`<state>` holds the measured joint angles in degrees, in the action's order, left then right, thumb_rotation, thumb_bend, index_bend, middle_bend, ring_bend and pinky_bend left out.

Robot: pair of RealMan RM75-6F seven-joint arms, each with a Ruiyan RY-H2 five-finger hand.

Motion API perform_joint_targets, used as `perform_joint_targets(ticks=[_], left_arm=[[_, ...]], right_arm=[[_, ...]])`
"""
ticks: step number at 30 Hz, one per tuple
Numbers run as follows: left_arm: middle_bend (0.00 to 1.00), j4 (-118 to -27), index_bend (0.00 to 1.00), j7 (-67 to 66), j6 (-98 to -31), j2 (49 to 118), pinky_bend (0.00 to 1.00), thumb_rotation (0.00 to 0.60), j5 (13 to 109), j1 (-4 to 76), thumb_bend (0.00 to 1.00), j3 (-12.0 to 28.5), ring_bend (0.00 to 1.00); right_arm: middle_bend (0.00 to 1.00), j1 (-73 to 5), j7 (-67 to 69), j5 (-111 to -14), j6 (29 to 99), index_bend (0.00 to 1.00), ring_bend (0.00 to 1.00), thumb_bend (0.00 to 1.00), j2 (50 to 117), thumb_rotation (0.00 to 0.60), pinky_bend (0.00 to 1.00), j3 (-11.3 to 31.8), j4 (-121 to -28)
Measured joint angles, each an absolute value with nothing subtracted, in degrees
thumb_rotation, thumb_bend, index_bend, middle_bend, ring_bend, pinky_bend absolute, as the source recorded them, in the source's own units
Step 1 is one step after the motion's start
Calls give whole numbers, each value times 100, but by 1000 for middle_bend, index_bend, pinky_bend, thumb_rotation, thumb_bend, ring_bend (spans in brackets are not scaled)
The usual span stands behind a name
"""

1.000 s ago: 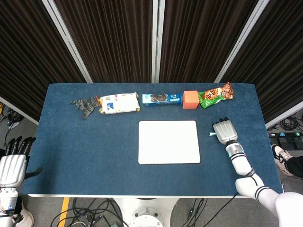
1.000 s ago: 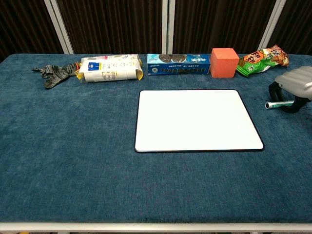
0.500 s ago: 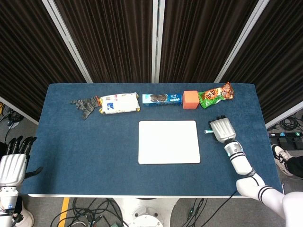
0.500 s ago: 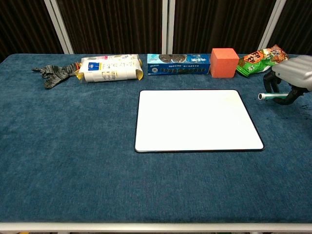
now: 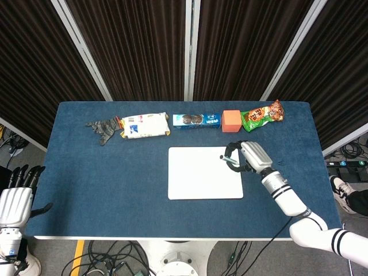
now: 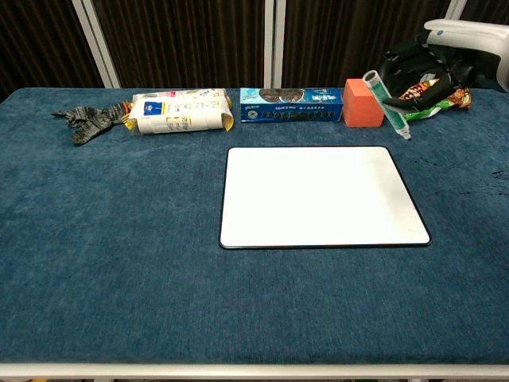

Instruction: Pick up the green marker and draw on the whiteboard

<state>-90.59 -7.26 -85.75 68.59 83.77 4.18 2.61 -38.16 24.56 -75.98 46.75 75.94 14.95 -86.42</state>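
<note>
- At centre right of the head view: right hand (image 5: 248,156) grips green marker (image 5: 229,156), poised over the right edge of whiteboard (image 5: 204,172). Left hand (image 5: 14,201), lower left, open, idle.
- At upper right of the chest view: green marker (image 6: 387,105) tilted above whiteboard (image 6: 318,195); advisable to lower the tip gently, pressing lightly.

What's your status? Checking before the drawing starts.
Right hand holds the green marker, raised near the whiteboard's far right corner. Left hand open, off the table. Nothing on the board.
</note>
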Motion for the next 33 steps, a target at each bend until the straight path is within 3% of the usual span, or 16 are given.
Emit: perform_joint_targets(ticks=[4,9,18,33], left_arm=[[121,-9069,124,-721,-8590,6852,0,600,8405,407,0,246,0],[121,-9158,125,-743,-8586,6779,0,600,8446,410,0,229,0],[121,-9226,125,-740,-8684,6732,0,600,8508,377,0,230,0],[121,-8957,125,-522,-8606,6898,0,600,8489,411,0,244,0]], right_arm=[[562,-3979,3504,-7706,4576,717,359,422,7798,600,298,1623,-8608],[563,-4205,4126,-7690,4548,718,359,424,8512,600,299,1730,-8191],[563,-4535,4440,-7524,4614,718,359,426,9766,600,299,1796,-7029],[563,-4786,4589,-7402,4730,718,359,437,10865,600,298,1829,-5724]])
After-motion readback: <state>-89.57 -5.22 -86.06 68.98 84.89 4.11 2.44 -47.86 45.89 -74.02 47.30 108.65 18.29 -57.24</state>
